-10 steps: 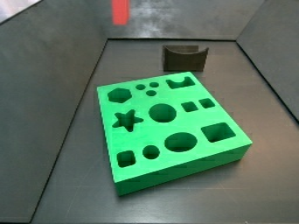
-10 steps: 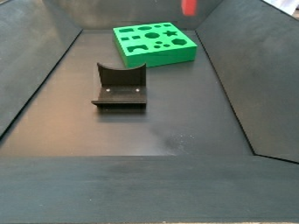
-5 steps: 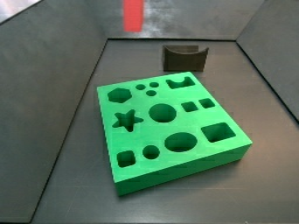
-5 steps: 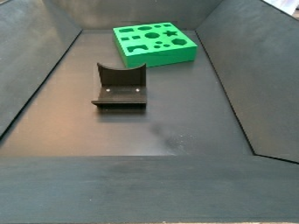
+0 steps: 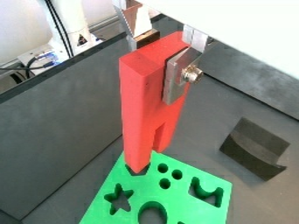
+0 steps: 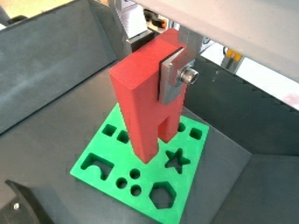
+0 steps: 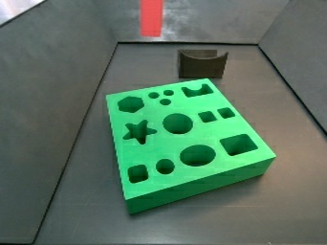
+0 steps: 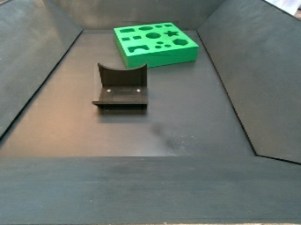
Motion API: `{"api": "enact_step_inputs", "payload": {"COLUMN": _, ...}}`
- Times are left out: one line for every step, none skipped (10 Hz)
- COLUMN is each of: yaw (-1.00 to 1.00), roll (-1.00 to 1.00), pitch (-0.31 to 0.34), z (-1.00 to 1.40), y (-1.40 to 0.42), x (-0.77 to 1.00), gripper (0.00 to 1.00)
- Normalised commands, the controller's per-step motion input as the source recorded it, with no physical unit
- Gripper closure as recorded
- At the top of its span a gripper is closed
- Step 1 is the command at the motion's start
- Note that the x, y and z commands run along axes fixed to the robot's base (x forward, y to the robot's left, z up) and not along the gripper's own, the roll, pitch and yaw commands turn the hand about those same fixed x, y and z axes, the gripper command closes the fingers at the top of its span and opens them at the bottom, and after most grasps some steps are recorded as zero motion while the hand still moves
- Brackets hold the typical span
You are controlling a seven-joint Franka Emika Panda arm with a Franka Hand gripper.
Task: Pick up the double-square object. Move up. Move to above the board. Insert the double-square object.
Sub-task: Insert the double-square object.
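Wrist views both show the gripper [image 5: 176, 63] clamped on the double-square object [image 5: 147, 105] — bar hanging upright, lower end above the board [image 6: 146, 166], not in a hole. Side view: bar [image 7: 151, 17] high by the back wall; fixture [image 7: 202, 62] behind the board [image 7: 185, 139].

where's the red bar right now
The double-square object hangs upright, clamped in the gripper, over the board in both wrist views; a side view shows only its lower end at the top edge.
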Motion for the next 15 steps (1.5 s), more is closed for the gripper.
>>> {"api": "enact_step_inputs", "payload": {"yaw": -0.18, "roll": 0.0, "pitch": -0.014, "z": 0.0, "y": -0.2, "x": 0.35, "gripper": 1.0}}
{"api": "enact_step_inputs", "payload": {"yaw": -0.21, "roll": 0.0, "pitch": -0.019, "z": 0.0, "y": -0.24, "x": 0.51, "gripper": 1.0}}
{"api": "enact_step_inputs", "payload": {"yaw": -0.42, "roll": 0.02, "pitch": 0.0, "z": 0.0, "y": -0.25, "x": 0.58, "gripper": 1.0}}
{"api": "enact_step_inputs", "payload": {"yaw": -0.5, "roll": 0.06, "pitch": 0.0, "z": 0.0, "y": -0.21, "x": 0.54, "gripper": 1.0}}
{"api": "enact_step_inputs", "payload": {"yaw": -0.47, "roll": 0.1, "pitch": 0.0, "z": -0.03, "y": -0.12, "x": 0.57, "gripper": 1.0}}
{"api": "enact_step_inputs", "payload": {"yaw": -0.71, "roll": 0.14, "pitch": 0.0, "z": -0.15, "y": -0.02, "x": 0.36, "gripper": 1.0}}
{"api": "enact_step_inputs", "payload": {"yaw": -0.94, "roll": 0.11, "pitch": -0.034, "z": -0.16, "y": 0.0, "x": 0.11, "gripper": 1.0}}
{"api": "enact_step_inputs", "payload": {"yaw": -1.0, "roll": 0.09, "pitch": -0.046, "z": -0.14, "y": 0.0, "x": 0.02, "gripper": 1.0}}
{"api": "enact_step_inputs", "payload": {"yaw": -1.0, "roll": 0.08, "pitch": -0.05, "z": -0.13, "y": 0.0, "x": 0.0, "gripper": 1.0}}
{"api": "enact_step_inputs", "payload": {"yaw": -1.0, "roll": 0.08, "pitch": -0.051, "z": -0.12, "y": 0.0, "x": 0.03, "gripper": 1.0}}
{"api": "enact_step_inputs", "payload": {"yaw": -1.0, "roll": 0.08, "pitch": -0.051, "z": -0.12, "y": 0.0, "x": 0.04, "gripper": 1.0}}
{"api": "enact_step_inputs", "payload": {"yaw": -1.0, "roll": 0.07, "pitch": -0.054, "z": -0.1, "y": 0.0, "x": 0.05, "gripper": 1.0}}
{"api": "enact_step_inputs", "payload": {"yaw": -0.97, "roll": 0.07, "pitch": -0.053, "z": -0.1, "y": 0.0, "x": 0.11, "gripper": 1.0}}
{"api": "enact_step_inputs", "payload": {"yaw": -0.92, "roll": 0.09, "pitch": -0.044, "z": -0.14, "y": 0.0, "x": 0.17, "gripper": 1.0}}
{"api": "enact_step_inputs", "payload": {"yaw": -0.82, "roll": 0.11, "pitch": -0.027, "z": -0.15, "y": 0.0, "x": 0.27, "gripper": 1.0}}
